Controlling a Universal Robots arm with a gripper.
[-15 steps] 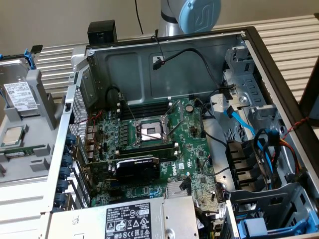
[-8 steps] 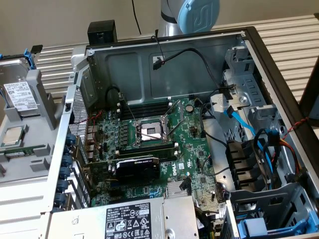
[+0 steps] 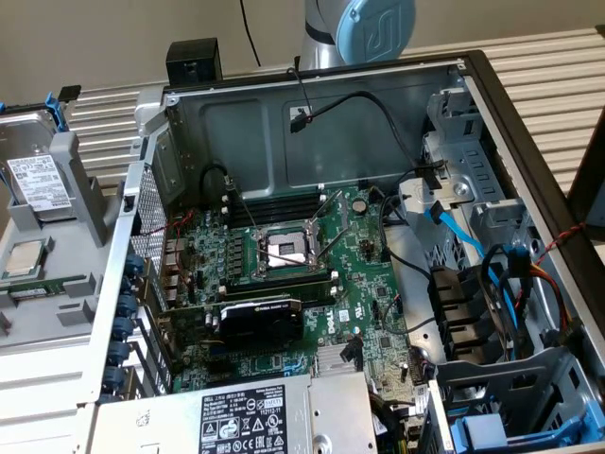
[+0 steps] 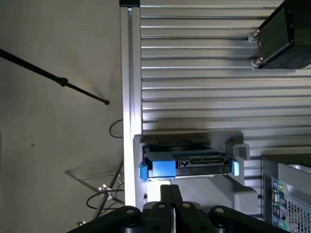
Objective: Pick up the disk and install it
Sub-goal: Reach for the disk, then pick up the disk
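Far over at the exterior view's left, the disk (image 3: 38,182) sits partly hidden by its grey stand (image 3: 85,189), and its white label is too small to read. In the wrist view it's edge-on in its blue carrier, just ahead of the gripper (image 4: 170,188). Jaws are clenched together on nothing. The power-supply label (image 3: 255,427) print is unreadable too.

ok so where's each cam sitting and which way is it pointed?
Exterior view: off the arm, raised, angled down into the open PC case; the arm stands behind the case.
Wrist view: on the wrist, facing down at the disk in its grey holder; the end effector is in frame, shut, holding nothing.
Shared: disk and grey holder, at the exterior view's left.
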